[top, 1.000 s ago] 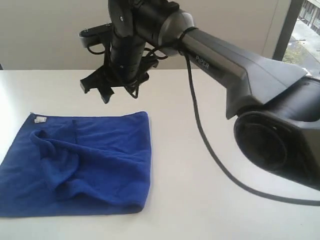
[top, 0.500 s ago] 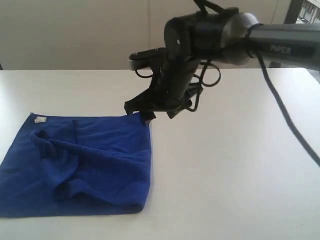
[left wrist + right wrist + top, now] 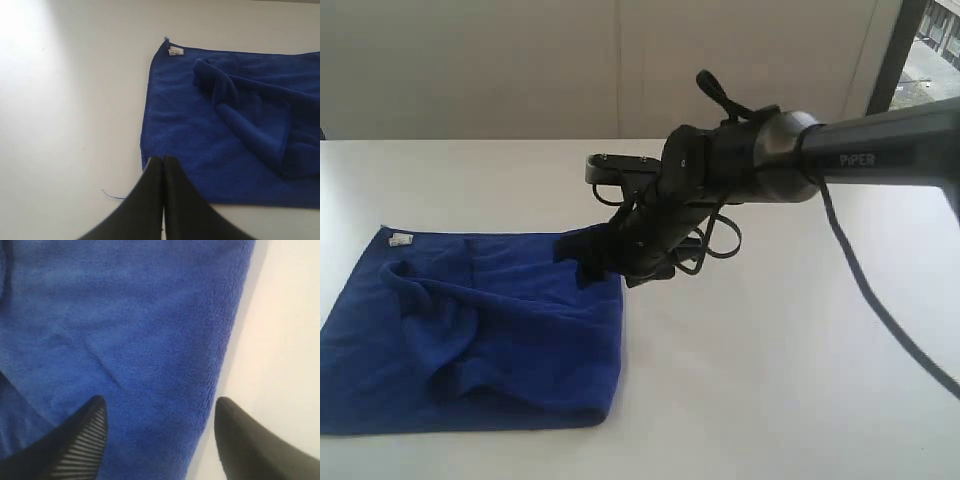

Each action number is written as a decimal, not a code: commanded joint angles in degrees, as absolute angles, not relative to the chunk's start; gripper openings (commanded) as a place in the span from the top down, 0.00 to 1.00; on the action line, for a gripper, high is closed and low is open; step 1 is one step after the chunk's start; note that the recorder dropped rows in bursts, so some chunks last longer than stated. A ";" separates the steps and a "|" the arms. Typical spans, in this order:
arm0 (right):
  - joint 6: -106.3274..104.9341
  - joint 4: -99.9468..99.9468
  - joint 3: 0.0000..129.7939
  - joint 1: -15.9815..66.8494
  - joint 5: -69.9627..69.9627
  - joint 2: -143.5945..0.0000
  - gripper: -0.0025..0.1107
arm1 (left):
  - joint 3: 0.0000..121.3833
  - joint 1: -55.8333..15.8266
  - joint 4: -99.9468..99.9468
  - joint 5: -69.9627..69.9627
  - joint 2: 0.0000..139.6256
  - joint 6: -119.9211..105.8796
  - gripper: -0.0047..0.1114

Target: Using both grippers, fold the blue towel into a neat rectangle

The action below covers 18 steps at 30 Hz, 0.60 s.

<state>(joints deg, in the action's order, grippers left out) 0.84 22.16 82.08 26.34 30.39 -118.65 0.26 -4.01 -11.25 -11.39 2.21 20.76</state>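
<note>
Trouble is likeliest at the blue towel's [image 3: 500, 340] far corner opposite its white tag [image 3: 400, 239]. There the right claw [image 3: 161, 402] stands wide, one finger over the cloth and the other over bare desk [image 3: 770, 380] just beside the hem. Closing from there could pinch only one layer, or slip off the edge and catch nothing. A rumpled ridge [image 3: 425, 295] across the towel would probably get folded in as a lump. The left claw [image 3: 163, 161], held shut in the air beside the towel's tag-side edge, grips nothing, so the cloth may drag.
</note>
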 commanded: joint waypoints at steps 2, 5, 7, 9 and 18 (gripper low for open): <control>-2.63 23.57 81.58 27.99 26.95 -119.49 0.49 | 0.00 -4.16 -11.15 -11.10 2.35 20.76 0.96; -2.77 24.31 81.58 29.12 24.95 -118.92 0.55 | 0.00 -4.16 -11.15 -11.10 2.35 20.76 0.96; -3.49 24.74 81.58 29.95 25.24 -119.59 0.68 | 0.00 -4.16 -11.15 -11.10 2.35 20.76 0.96; -4.22 25.60 81.58 30.35 24.88 -120.19 0.82 | 0.00 -4.16 -11.15 -11.10 2.35 20.76 0.96; -4.23 25.24 81.58 30.24 26.08 -123.64 0.98 | 0.00 -4.16 -11.15 -11.10 2.35 20.76 0.96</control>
